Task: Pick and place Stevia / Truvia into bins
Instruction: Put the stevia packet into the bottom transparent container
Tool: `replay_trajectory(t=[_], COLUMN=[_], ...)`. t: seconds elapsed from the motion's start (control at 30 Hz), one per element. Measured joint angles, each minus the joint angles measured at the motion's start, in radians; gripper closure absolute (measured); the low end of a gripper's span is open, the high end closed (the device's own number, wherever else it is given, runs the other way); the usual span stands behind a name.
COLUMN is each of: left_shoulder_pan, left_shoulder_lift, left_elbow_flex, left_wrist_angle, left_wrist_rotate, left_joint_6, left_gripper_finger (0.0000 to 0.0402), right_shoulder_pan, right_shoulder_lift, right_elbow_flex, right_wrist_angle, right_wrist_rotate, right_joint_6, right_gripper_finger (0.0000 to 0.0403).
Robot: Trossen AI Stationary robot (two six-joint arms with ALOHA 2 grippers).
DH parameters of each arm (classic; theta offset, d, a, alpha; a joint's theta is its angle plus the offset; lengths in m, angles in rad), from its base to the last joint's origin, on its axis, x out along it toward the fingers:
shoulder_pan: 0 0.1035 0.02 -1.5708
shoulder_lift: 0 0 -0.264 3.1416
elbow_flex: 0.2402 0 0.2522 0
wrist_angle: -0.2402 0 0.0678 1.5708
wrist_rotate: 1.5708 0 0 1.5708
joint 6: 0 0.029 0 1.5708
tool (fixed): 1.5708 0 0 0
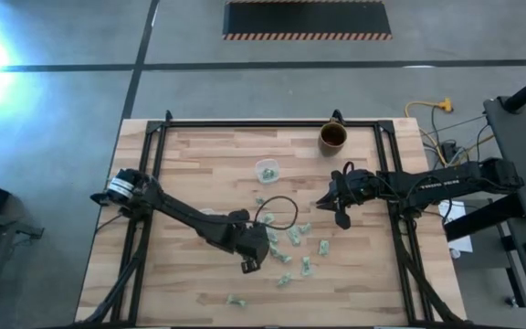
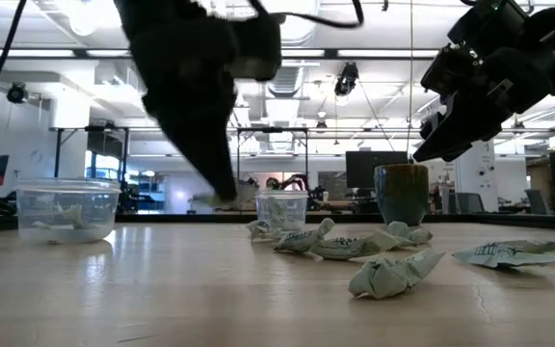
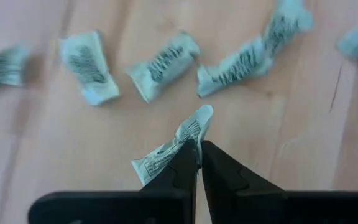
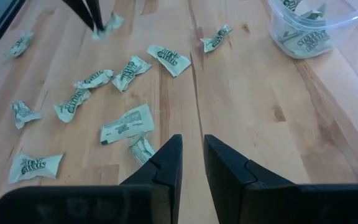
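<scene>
**Light paper sachets: pinch at the middle**

Your left gripper (image 3: 199, 163), mid-desk, is clamped on one sachet (image 3: 173, 144). Others (image 4: 127, 123) lie scattered toward the desk's front edge. Your right gripper (image 4: 191, 163) hovers slightly parted, empty. They look flimsy, crumpled; the cup (image 4: 306, 28) waits nearby.

Pale green sachets (image 4: 126, 123) with dark print; brown mug (image 1: 333, 137).

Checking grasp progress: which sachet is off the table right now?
The sachet pinched in the left tool; the other sachets lie loose on the wood.
</scene>
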Motion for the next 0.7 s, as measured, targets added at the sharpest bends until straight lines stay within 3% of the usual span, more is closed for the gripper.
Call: replay_trajectory(t=[0.37, 0.57, 0.7], left_shoulder_pan=[0.0, -0.005, -0.006], left_shoulder_lift=[-0.184, -0.299, -0.375], left_elbow_flex=[0.039, -0.013, -0.06], left_wrist_angle=[-0.323, -0.526, -0.572], left_wrist_rotate=[-0.158, -0.15, -0.103], left_joint_6=[-0.135, -0.299, -0.402], left_gripper_finger=[0.0401, 0.0401, 0.0401], right_shoulder_pan=[0.0, 0.0, 0.0], right_shoulder_lift=[0.0, 0.0, 0.0], right_elbow_flex=[0.0, 0.0, 0.0], right_wrist_angle=[0.001, 0.001, 0.0], right_wrist_rotate=[0.0, 0.0, 0.0], right_joint_6=[-0.002, -0.007, -0.01], right_gripper_finger=[0.0344, 0.0344, 0.0344])
